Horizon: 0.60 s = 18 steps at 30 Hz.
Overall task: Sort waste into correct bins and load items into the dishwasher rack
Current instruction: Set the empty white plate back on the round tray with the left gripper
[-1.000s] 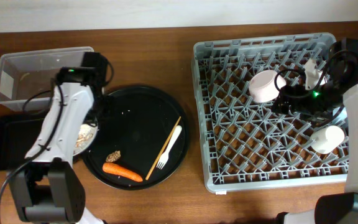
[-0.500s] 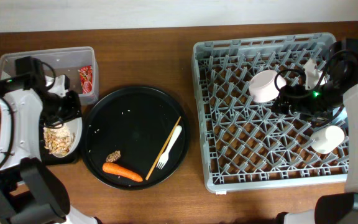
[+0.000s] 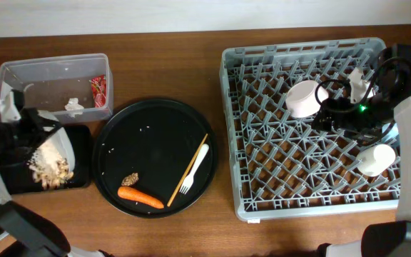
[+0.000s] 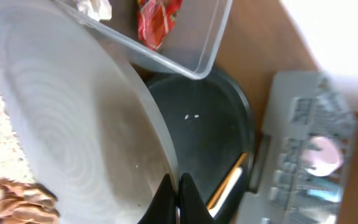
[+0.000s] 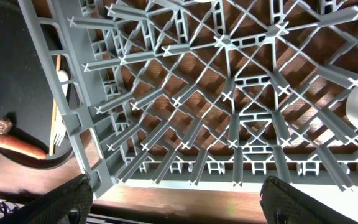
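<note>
My left gripper [image 3: 21, 127] is shut on the rim of the white plate [image 3: 52, 146], which is tilted over the shallow black tray [image 3: 80, 143]. Pale food scraps [image 3: 48, 170] lie at the plate's low edge. In the left wrist view the jaws [image 4: 176, 193] pinch the plate [image 4: 73, 143], with scraps [image 4: 11, 199] at the lower left. The clear tub [image 3: 20, 75] holds a red wrapper [image 3: 98, 89] and white tissue [image 3: 73, 106]. My right gripper [image 5: 182, 205] is open above the dishwasher rack [image 3: 262, 178]. The rack holds a white bowl [image 3: 303, 98] and a small white cup [image 3: 375, 158].
The round black tray [image 3: 155, 135] carries a chopstick [image 3: 191, 165], a white fork [image 3: 195, 168], an orange carrot [image 3: 140, 197] and a small brown lump [image 3: 129, 179]. A pale object [image 3: 357, 82] stands at the middle of the rack's right side.
My left arm has carried the plate left, from beside the round tray to over the black rectangular tray, and tilted it; the scraps have slid to its low edge. The right arm has not moved.
</note>
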Each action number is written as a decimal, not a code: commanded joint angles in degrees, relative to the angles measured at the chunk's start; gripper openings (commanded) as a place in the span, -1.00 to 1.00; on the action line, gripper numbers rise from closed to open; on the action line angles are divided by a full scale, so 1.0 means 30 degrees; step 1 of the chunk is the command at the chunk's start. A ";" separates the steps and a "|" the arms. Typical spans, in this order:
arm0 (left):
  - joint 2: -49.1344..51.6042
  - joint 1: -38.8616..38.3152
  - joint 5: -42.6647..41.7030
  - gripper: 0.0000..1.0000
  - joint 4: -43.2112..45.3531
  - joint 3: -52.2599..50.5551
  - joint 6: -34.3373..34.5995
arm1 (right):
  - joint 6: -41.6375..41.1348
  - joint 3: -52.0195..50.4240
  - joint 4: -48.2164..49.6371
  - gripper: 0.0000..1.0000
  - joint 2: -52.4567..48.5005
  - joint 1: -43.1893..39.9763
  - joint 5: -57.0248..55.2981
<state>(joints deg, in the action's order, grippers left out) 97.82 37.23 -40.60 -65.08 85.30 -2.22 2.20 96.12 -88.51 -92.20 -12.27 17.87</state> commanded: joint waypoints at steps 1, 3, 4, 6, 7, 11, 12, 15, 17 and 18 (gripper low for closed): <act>-0.0546 0.1421 -0.3657 -1.00 0.0102 0.0444 -0.0452 | 0.0204 0.0175 -0.0087 0.79 0.0255 0.0117 -0.0182; -0.0546 0.1960 -0.4401 -1.00 0.0095 0.0437 -0.0459 | 0.0211 0.0175 -0.0087 0.79 0.0255 0.0117 -0.0189; -0.0539 0.2200 -0.5056 -1.00 0.0168 0.0437 -0.0459 | 0.0204 0.0175 -0.0095 0.79 0.0255 0.0117 -0.0182; -0.0546 0.2623 -0.6419 -1.00 0.0219 0.0437 -0.0444 | 0.0211 0.0175 -0.0095 0.79 0.0255 0.0117 -0.0182; -0.0539 0.2798 -0.7206 -1.00 -0.0036 0.0437 -0.0423 | 0.0211 0.0175 -0.0102 0.79 0.0255 0.0117 -0.0182; -0.0525 0.3694 -0.8983 -1.00 -0.0095 0.0437 -0.0364 | 0.0211 0.0175 -0.0146 0.79 0.0255 0.0117 -0.0189; -0.0525 0.3898 -0.8990 -1.00 -0.0095 0.0437 -0.0372 | 0.0211 0.0175 -0.0146 0.79 0.0255 0.0117 -0.0189; -0.0503 0.4357 -0.9806 -1.00 -0.0044 0.0437 -0.0393 | 0.0211 0.0175 -0.0168 0.79 0.0255 0.0117 -0.0189; -0.0459 0.4401 -0.9967 -1.00 -0.0219 0.0423 -0.0583 | 0.0211 0.0175 -0.0189 0.79 0.0255 0.0117 -0.0189; -0.0444 0.4401 -0.9012 -1.00 0.0474 0.0379 -0.1086 | 0.0211 0.0175 -0.0204 0.79 0.0255 0.0117 -0.0189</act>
<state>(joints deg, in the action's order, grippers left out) 97.82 50.13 -67.09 -65.10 85.32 -2.61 2.20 96.12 -88.75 -92.20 -12.27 17.89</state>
